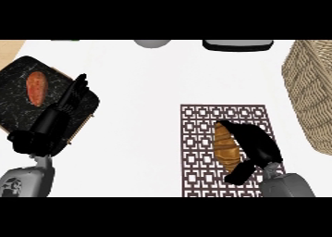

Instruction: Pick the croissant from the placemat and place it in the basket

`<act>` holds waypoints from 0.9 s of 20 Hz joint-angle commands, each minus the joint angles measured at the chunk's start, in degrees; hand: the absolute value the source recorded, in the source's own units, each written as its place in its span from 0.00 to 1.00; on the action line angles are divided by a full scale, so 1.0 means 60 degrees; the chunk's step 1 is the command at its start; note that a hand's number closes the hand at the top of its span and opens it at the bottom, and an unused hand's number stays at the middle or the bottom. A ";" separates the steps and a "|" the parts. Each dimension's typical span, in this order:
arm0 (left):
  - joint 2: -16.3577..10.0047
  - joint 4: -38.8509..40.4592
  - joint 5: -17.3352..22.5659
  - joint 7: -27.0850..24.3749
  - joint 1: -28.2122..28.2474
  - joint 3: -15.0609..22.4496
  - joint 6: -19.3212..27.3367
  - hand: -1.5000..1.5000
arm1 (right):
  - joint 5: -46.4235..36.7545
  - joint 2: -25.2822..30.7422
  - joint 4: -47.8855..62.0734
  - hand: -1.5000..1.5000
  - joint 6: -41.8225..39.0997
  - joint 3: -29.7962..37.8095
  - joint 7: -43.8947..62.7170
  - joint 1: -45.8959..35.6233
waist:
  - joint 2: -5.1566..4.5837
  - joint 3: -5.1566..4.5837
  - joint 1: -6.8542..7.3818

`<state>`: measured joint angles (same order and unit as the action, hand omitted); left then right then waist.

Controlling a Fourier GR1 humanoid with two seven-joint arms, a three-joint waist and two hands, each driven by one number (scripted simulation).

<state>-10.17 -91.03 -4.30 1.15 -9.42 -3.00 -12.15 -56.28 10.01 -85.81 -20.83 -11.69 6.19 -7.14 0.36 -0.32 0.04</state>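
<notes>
Fingers (249, 133) of the right hand (264, 149) curl over the far end and right flank of a croissant (226, 149), while the thumb (238, 175) hooks in at its near end, so the hand brackets the pastry lengthwise. The croissant lies near the middle of a brown lattice-patterned placemat (199, 134) on the white counter (141, 120). Whether it has left the mat cannot be told from this steep angle.

The wicker basket (311, 102) stands at the right edge of the view, just beyond the placemat and apart from the hand. On the other side of the counter the left hand (56, 118) rests with fingers straight and holding nothing, above a black marbled board (11, 104) that carries a sweet potato (36, 88).

By its look the croissant is light, soft and flaky. It would likely crush or shed crust if pinched at one tapered tip, and its glazed top gives little purchase. The thicker middle is the sounder place to take it, with fingers spread along one side and the thumb opposed on the other, much as the hand is set now. The lift probably needs to clear the basket's tall woven wall before any move to the right.
</notes>
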 commanded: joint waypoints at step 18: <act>0.0155 0.0635 -0.0262 -0.0600 -0.0003 -0.0247 0.0116 0.50 | -0.0505 0.3140 -0.3938 1.00 0.2510 0.0127 -0.3455 0.5497 | -0.0035 0.0048 -0.0249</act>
<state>-9.77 -90.56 -4.86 0.49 -8.95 -4.19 -12.27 -60.85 24.45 -102.40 -9.12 -13.63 -10.37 16.36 0.46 -0.18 -1.13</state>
